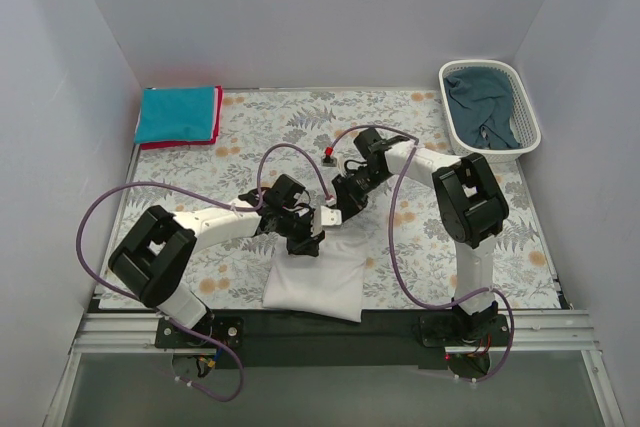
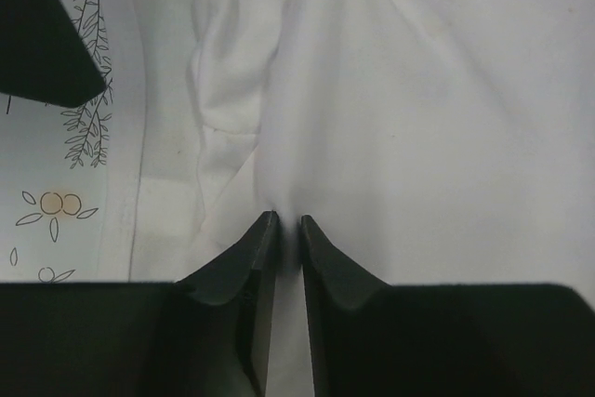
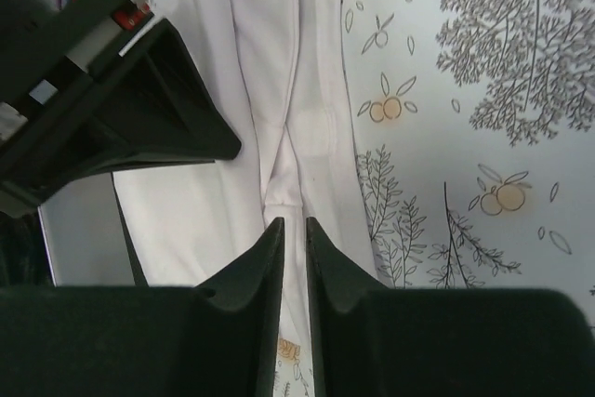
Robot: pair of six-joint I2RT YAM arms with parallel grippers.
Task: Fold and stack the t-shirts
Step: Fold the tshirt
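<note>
1. White t-shirt [image 1: 315, 285] is lying partly folded at the near middle of the worktop [image 1: 450, 237], close to the arms' bases.
2. The left tool [image 2: 286, 222] is pinching the shirt's far edge, its jaws nearly together with a ridge of white cloth caught between them.
3. The right tool [image 3: 294, 225] is gripping a fold of the same shirt just beside it, jaws narrow.
4. The step in hand is looking like a fold of this shirt, with both grips set.
5. The next move is calling for both pinches rising together and carrying the edge over evenly, without bunching.
6. The teal t-shirt [image 1: 178, 112] is lying on the red t-shirt [image 1: 180, 144] in the far left corner; the dark t-shirt [image 1: 485, 107] is waiting in the basket [image 1: 480, 67].
</note>
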